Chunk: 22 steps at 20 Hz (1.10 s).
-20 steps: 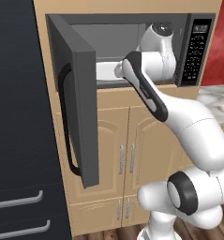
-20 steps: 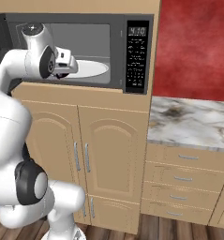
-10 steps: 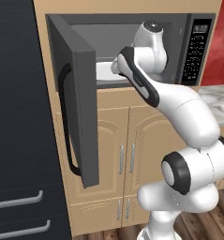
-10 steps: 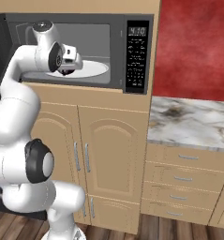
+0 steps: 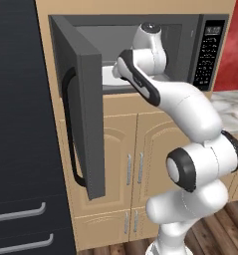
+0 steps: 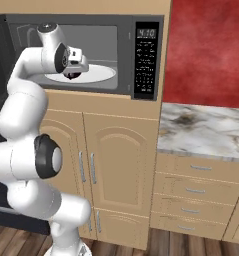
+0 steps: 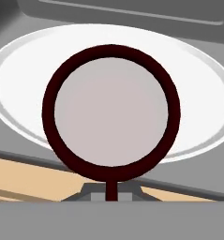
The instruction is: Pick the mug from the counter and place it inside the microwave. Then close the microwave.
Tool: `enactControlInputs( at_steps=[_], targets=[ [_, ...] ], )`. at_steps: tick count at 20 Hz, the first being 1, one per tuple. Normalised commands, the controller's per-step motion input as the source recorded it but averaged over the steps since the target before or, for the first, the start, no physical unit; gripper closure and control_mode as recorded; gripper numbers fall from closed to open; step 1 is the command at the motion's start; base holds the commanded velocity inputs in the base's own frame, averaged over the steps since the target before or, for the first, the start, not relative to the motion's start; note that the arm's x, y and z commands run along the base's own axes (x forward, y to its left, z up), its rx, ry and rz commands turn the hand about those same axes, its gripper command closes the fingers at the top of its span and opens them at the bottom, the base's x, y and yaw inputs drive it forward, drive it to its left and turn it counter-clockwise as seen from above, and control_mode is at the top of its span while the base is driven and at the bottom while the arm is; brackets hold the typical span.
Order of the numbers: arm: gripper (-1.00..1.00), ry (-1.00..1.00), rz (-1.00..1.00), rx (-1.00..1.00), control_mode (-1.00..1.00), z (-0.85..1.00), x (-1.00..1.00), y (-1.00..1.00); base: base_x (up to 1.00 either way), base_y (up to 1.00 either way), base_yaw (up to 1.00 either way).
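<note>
At the microwave's mouth, the glossy maroon mug was clenched in the hand; released early, it could be tipped off the white plate's rim.

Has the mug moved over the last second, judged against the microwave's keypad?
Yes. The mug has moved right, nearer the keypad, over the white plate.

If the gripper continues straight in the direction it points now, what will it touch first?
Probably the white plate inside the microwave. The gripper, shut on the mug, points down at it; the mug's bottom would likely touch first, though depth is unclear.
</note>
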Motion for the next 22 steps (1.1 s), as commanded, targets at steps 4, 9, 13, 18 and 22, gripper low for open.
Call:
enactControlInputs(
  at_steps=[4, 9, 13, 18, 22],
  targets=[
    [1.0, 0.02, 0.0, -0.02, -1.0, -0.09, 0.36, 0.06, 0.0, 0.0, 0.0],
    [1.0, 0.05, 0.0, -0.02, -1.0, -0.04, 0.43, 0.0, 0.0, 0.0, 0.0],
    [1.0, 0.12, 0.0, -0.01, -1.0, 0.0, 0.34, 0.0, 0.0, 0.0, 0.0],
    [1.0, 0.05, 0.0, 0.0, -1.0, 0.0, 0.29, 0.01, 0.0, 0.0, 0.0],
    [1.0, 0.0, 0.0, 0.0, -1.0, -0.02, 0.26, 0.01, 0.0, 0.0, 0.0]
  ],
)
